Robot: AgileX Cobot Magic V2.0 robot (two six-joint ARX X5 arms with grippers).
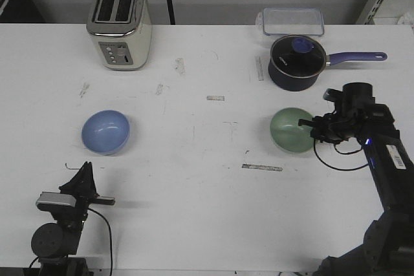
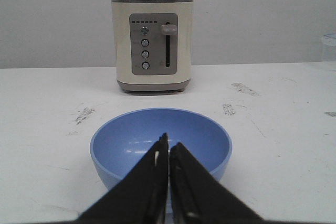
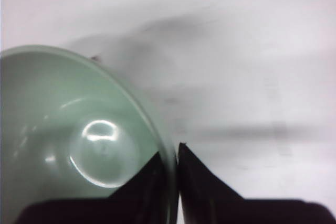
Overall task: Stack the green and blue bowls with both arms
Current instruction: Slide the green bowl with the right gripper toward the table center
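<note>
The blue bowl (image 1: 105,131) sits upright on the white table at the left; it also shows in the left wrist view (image 2: 131,140). My left gripper (image 1: 84,169) is shut and empty, low near the table's front edge, just short of the bowl, and its tips (image 2: 168,142) point at the bowl. The green bowl (image 1: 290,130) is at the right, tilted. My right gripper (image 1: 312,124) is shut on its right rim, one finger inside and one outside (image 3: 169,153). The bowl's inside fills one side of the right wrist view (image 3: 63,119).
A cream toaster (image 1: 119,24) stands at the back left, also in the left wrist view (image 2: 152,43). A dark navy saucepan (image 1: 296,61) with a purple handle stands behind the green bowl. A clear lidded box (image 1: 292,21) lies at the back edge.
</note>
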